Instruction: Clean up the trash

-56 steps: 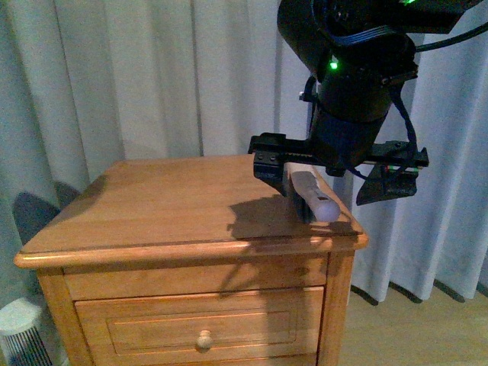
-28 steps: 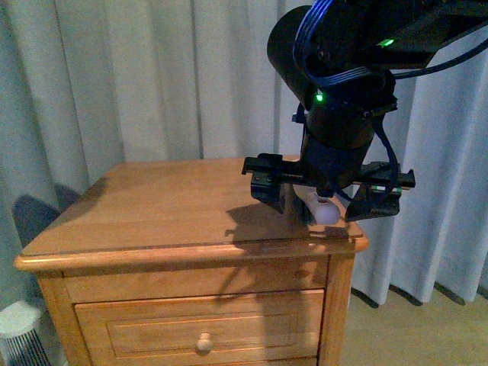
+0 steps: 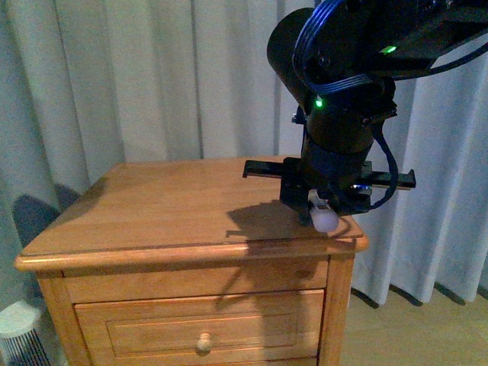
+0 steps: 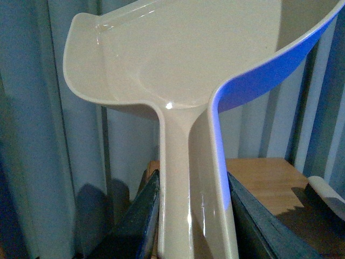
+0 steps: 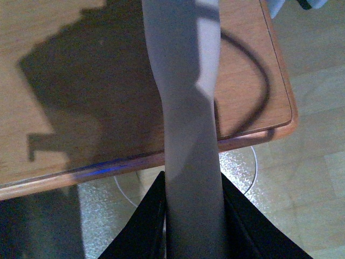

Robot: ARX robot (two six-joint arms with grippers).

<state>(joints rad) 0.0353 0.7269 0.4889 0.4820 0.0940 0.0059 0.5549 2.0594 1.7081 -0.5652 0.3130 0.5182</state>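
Observation:
No trash shows in any view. In the left wrist view my left gripper [image 4: 192, 186] is shut on the handle of the beige dustpan [image 4: 178, 54], whose outer side is blue; its scoop is raised against the curtains. My right gripper [image 5: 191, 202] is shut on the grey brush handle [image 5: 186, 97], held over the nightstand's right front corner. In the front view the right gripper [image 3: 320, 200] hangs low over that corner, and only the handle's pale rounded end [image 3: 325, 220] pokes out. The brush head is hidden.
The wooden nightstand [image 3: 152, 206] has a bare top and a drawer with a round knob [image 3: 203, 344]. Pale curtains [image 3: 114, 84] hang behind it. A white ribbed appliance [image 3: 19, 328] stands on the floor at its left. Bare floor lies past the right edge [image 5: 312, 178].
The right arm has come down and slightly left over the nightstand corner. Its gripper has turned, so the brush handle now points towards the camera and shows only its end.

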